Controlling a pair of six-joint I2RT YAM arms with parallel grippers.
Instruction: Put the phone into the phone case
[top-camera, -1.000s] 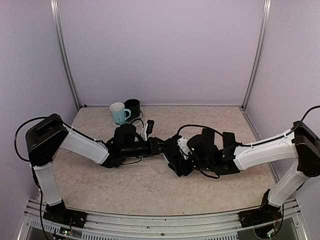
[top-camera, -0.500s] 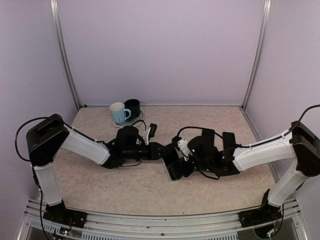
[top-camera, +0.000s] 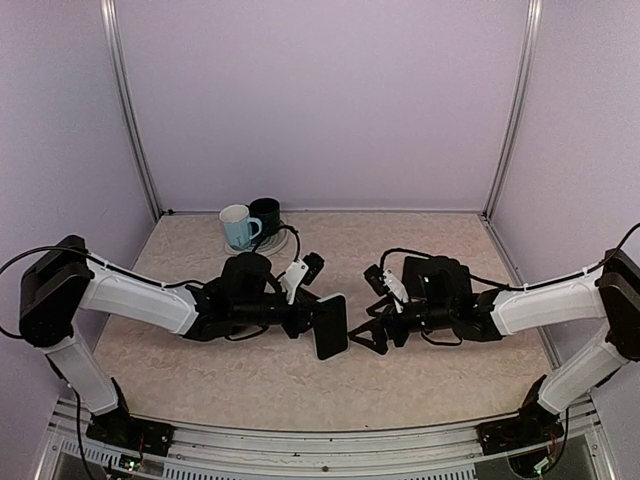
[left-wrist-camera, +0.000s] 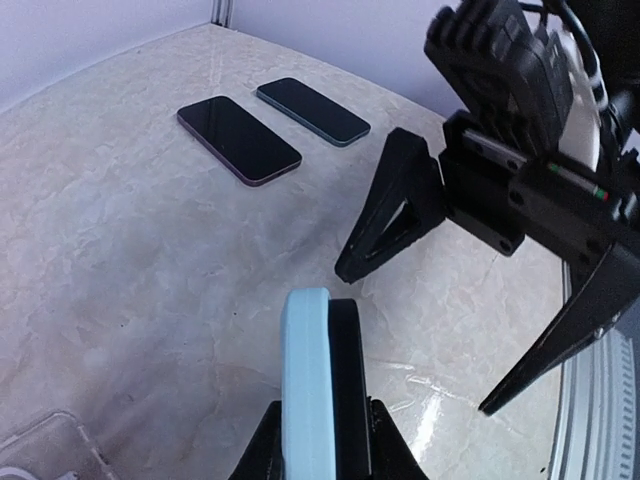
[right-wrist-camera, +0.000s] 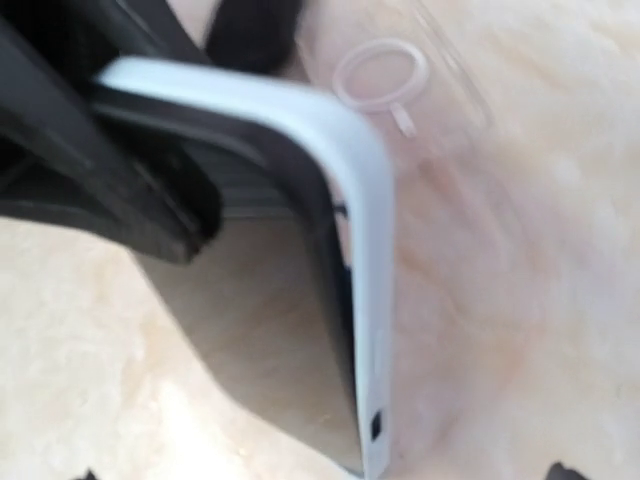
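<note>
Now the arms have parted.
Left gripper (left-wrist-camera: 322, 450), stretched rightward, clamps the black slab phone (left-wrist-camera: 346, 372), seemingly seated in its pale-blue plastic case (left-wrist-camera: 305, 372), upright above the beige marbled table (top-camera: 250, 372); right gripper (top-camera: 370, 325), pulled back, gapes empty.

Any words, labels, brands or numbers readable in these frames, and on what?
None can be read. The case, the phone in it, the two phones lying flat, the mugs and the right gripper show no legible print. The right wrist view is blurred.
</note>
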